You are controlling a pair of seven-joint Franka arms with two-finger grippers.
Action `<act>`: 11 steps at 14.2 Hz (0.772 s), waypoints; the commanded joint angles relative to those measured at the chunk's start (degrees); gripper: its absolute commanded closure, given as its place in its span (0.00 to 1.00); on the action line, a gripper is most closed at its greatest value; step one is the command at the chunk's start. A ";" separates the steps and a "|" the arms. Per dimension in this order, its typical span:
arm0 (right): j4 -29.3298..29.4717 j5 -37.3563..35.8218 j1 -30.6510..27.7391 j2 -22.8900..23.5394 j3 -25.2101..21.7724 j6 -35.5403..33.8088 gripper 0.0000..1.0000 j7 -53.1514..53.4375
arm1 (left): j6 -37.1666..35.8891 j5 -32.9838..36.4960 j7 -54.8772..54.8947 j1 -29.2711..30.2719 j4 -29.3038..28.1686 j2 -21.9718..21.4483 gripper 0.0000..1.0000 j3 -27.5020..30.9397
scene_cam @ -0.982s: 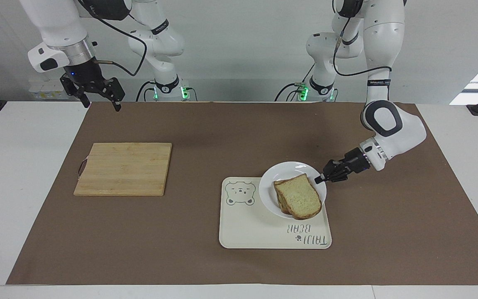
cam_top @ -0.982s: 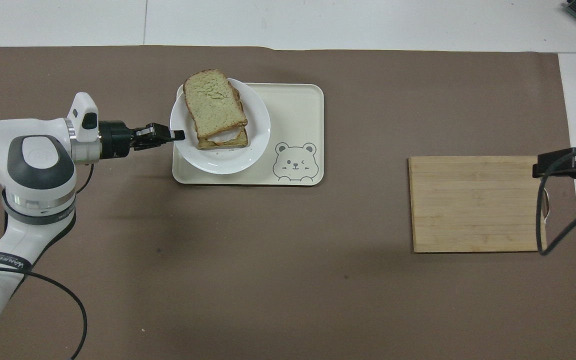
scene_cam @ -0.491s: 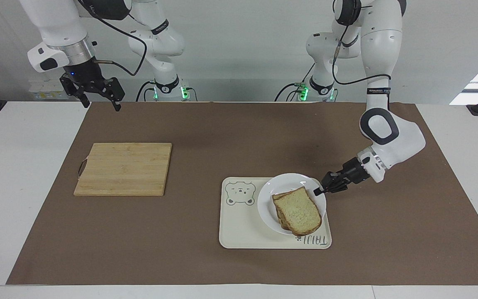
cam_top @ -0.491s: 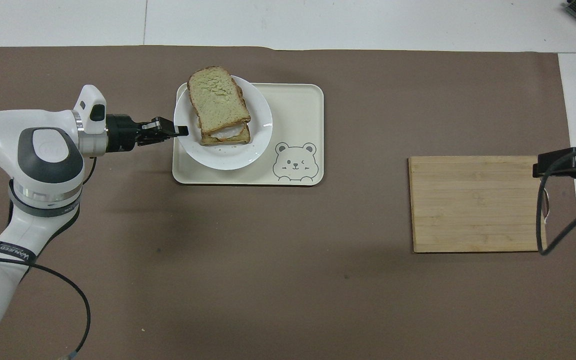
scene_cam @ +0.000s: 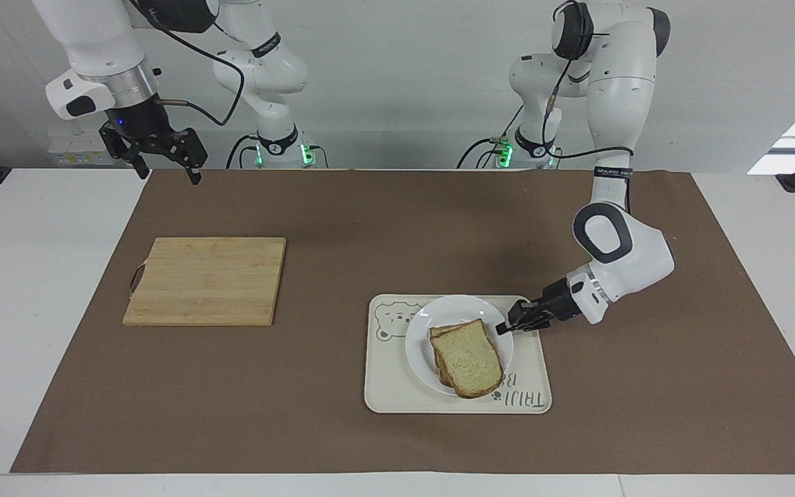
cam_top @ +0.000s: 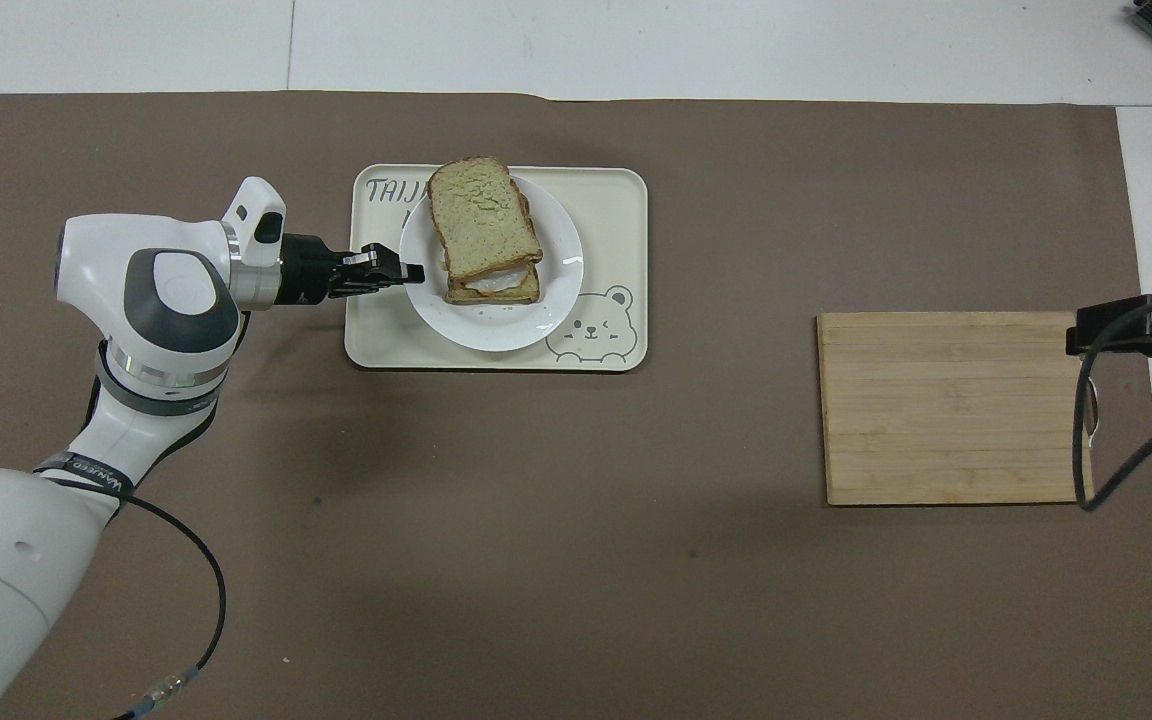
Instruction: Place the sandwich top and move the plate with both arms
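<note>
A white jointed right arm waits high near the robots' edge of the brown paper-covered table (scene_cam: pixel 342 228), its black two-finger right gripper (scene_cam: pixel 163 162) hanging with fingers spread and nothing between them, above the mat's edge toward its own end of the table. Below it, nearer the robots than the tray, lies a pale bamboo cutting board (scene_cam: pixel 205 279) — bare. Farther out, the left arm reaches low, and its black left gripper (scene_cam: pixel 506 328) sits at the rim of the small round white plate (scene_cam: pixel 420 338), the fingertips at the edge; whether they pinch the rim or merely touch it cannot be told, nor how far apart they stand. The plate rests on the cream rectangular bear-printed tray (scene_cam: pixel 528 393), about midway along it, partly covering the bear. On the plate sits the sandwich, its top — a pale slice of bread with a dark brown crust (scene_cam: pixel 468 357) — lying slightly askew over the lower slice. The plate looks stiff, smooth and probably slippery on the tray, so the thin rim is the sensible hold; the bread is light, soft and loose, likely to slide if the plate tips or jerks.
</note>
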 commanded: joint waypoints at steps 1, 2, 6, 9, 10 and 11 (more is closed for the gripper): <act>-0.02 -0.01 -0.37 -0.56 0.09 -0.53 0.00 -1.48 | 0.27 6.12 -3.75 -0.73 1.84 -0.76 0.00 1.02; -0.02 -0.01 -0.46 -0.56 0.09 -0.53 0.00 -1.48 | 0.09 10.93 -3.93 -0.73 2.72 -1.81 0.00 1.02; -0.02 -0.10 -0.37 -0.39 -0.43 -0.62 0.00 -1.48 | -4.63 27.21 -11.12 -0.73 2.73 -9.45 0.00 1.11; -0.02 -0.71 1.12 -0.39 -0.61 -0.71 0.00 -1.22 | -8.51 42.83 -14.22 -0.55 3.17 -14.90 0.00 1.11; -0.02 -1.15 1.03 -0.30 -0.70 -0.71 0.00 -1.22 | -11.13 45.84 -14.13 -0.12 3.51 -16.74 0.00 1.11; -0.02 -1.16 1.03 -0.30 -1.13 -0.71 0.00 -1.13 | -14.47 47.01 -14.13 0.32 4.74 -18.59 0.00 1.20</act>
